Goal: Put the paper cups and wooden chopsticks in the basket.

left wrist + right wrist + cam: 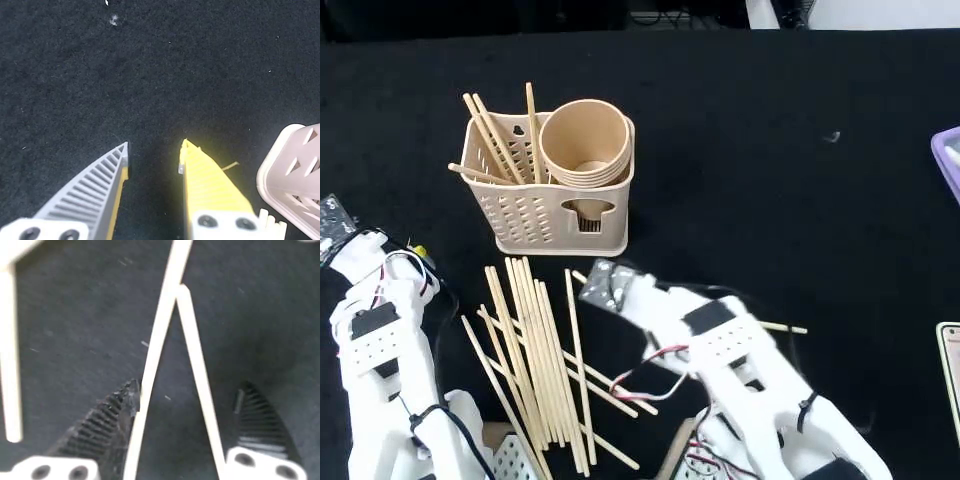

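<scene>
Black felt-like cloth (800, 200) covers the whole table. Toward the far left stands a beige perforated plastic basket (535, 215). A stack of tan paper cups (586, 142) sits upright in its right half, and a few pale wooden chopsticks (498, 140) lean out of its left half. Just in front of the basket, a loose bundle of wooden chopsticks (535, 350) lies fanned on the cloth between the two white arms. The left arm (375, 335) is down at the near left. The left gripper (154, 145) hovers over bare cloth with its jaws apart and nothing between them, a corner of the basket (295, 170) just beside its yellow finger. The right arm (720, 345) stands to the right of the bundle, its wrist over the sticks nearest the basket. The right gripper (190, 387) is spread wide, low over the cloth, with two sticks (156, 345) lying in the gap, one running right alongside a toothed black finger. A purple rim (948, 155) shows at the table's right edge.
</scene>
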Robot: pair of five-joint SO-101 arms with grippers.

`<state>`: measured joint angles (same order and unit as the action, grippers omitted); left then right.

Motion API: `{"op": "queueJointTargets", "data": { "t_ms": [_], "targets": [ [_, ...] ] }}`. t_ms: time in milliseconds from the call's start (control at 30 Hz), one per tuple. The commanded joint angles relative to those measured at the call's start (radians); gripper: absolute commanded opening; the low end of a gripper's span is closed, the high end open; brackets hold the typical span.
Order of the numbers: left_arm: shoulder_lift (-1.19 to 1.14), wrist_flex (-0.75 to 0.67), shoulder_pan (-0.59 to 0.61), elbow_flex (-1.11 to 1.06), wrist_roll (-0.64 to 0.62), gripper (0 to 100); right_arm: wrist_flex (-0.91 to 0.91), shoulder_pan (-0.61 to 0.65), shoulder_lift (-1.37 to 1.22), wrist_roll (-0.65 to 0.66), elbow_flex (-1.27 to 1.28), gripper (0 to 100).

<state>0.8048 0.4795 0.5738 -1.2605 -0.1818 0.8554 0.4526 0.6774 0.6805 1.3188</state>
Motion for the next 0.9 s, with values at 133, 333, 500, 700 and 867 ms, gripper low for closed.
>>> {"op": "queueJointTargets", "data": {
  "t_ms": [133, 333, 500, 700, 867],
  "targets": [
    [0.018, -0.012, 0.008, 0.008, 0.000, 17, 0.063, -0.164, -0.186, 0.180, -0.093, 27.9],
    [0.018, -0.009, 0.008, 0.008, 0.000, 17, 0.064, -0.204, -0.274, 0.255, -0.156, 18.4],
    [0.020, -0.012, 0.008, 0.008, 0.000, 17, 0.072, -0.204, -0.257, 0.331, -0.150, 1.3],
    [0.021, -0.012, 0.008, 0.008, 0.000, 17, 0.198, -0.203, -0.170, 0.334, -0.157, 1.1],
    [0.021, -0.015, 0.008, 0.008, 0.000, 17, 0.296, -0.206, -0.005, 0.330, -0.168, 1.1]
  ]
}}
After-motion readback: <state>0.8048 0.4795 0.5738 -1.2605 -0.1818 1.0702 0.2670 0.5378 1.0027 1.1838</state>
